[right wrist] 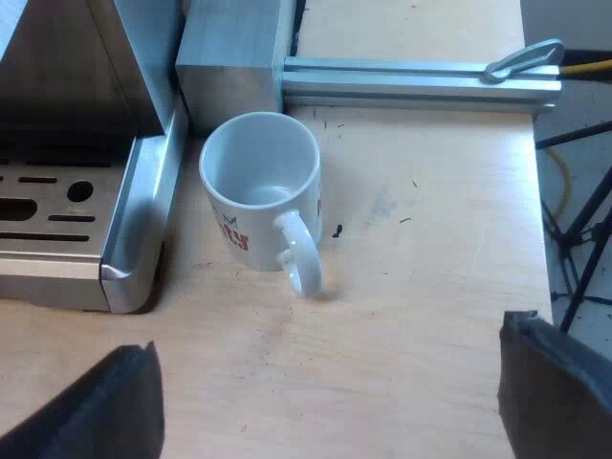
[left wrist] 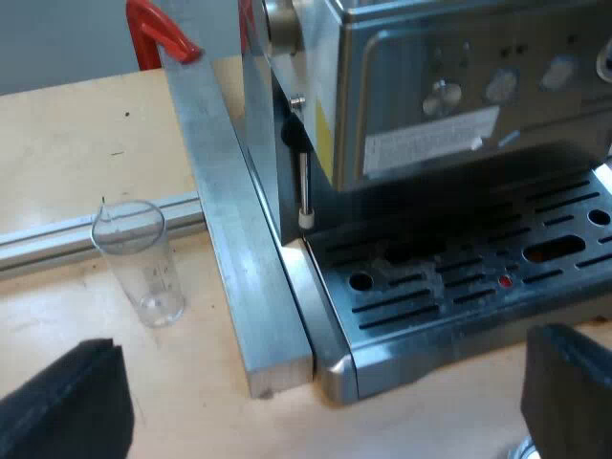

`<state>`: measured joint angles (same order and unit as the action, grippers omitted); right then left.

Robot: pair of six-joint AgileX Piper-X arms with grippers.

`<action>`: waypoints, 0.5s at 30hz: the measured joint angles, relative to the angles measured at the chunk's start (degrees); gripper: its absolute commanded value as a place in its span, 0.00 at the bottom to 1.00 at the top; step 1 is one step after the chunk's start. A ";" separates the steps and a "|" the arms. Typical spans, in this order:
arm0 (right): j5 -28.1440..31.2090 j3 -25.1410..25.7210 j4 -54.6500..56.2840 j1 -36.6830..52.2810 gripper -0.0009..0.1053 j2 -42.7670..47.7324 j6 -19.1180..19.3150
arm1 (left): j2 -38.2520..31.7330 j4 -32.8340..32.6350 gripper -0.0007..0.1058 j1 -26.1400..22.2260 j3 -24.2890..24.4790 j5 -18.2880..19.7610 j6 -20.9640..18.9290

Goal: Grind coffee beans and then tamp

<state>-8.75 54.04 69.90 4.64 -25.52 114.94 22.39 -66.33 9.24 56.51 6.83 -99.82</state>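
Observation:
The espresso machine [left wrist: 430, 105] stands with its slotted drip tray [left wrist: 459, 277] facing my left gripper [left wrist: 320, 397]. That gripper hovers open over the wooden table, just off the tray's corner, with nothing between its fingers [left wrist: 67, 402]. A clear measuring glass [left wrist: 142, 260] stands upright on the table beside a metal bar. My right gripper [right wrist: 330, 406] is open above bare table, a short way from a white mug [right wrist: 263, 191] with red print. The mug stands upright and empty beside the machine's drip tray corner [right wrist: 129, 249].
A thick aluminium bar [left wrist: 234, 239] runs along the machine's side, with a red clamp [left wrist: 158, 29] at its far end. A slotted rail [right wrist: 411, 81] lies beyond the mug. The table edge [right wrist: 537, 239] drops off near my right gripper, with cables and stands below.

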 measured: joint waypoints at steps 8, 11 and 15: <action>0.86 0.00 2.91 0.00 0.69 5.62 0.30 | -11.07 -2.23 0.79 0.00 -2.87 0.00 -1.15; 0.86 0.00 3.40 0.00 0.69 9.02 0.30 | -14.34 -3.80 0.79 0.00 -2.87 -0.40 -1.15; 0.86 0.00 4.62 0.00 0.69 13.11 0.30 | -18.39 -5.13 0.79 0.00 -2.87 -2.17 -1.15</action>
<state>-7.88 54.04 74.52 4.64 -12.42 115.24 4.00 -71.46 9.24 53.64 4.66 -100.97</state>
